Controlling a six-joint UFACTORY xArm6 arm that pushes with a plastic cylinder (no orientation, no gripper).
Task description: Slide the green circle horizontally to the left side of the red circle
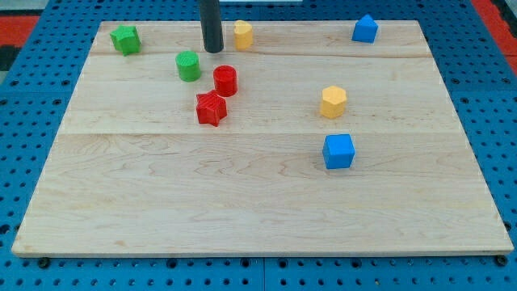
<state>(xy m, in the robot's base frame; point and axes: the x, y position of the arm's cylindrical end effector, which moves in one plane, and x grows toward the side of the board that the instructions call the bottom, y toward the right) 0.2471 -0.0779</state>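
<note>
Green circle [189, 65] | lower-left of my tip [212, 50] | apart

Green star [124, 39], red star [211, 108], yellow blocks [333, 102], blue blocks [338, 151], wooden board [258, 202].

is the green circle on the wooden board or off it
On: the green circle stands on the wooden board, up-left of the red circle.

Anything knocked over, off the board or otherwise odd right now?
Nothing stands out. All blocks sit flat on the wooden board. My tip is behind the green circle and red circle, touching neither.
</note>
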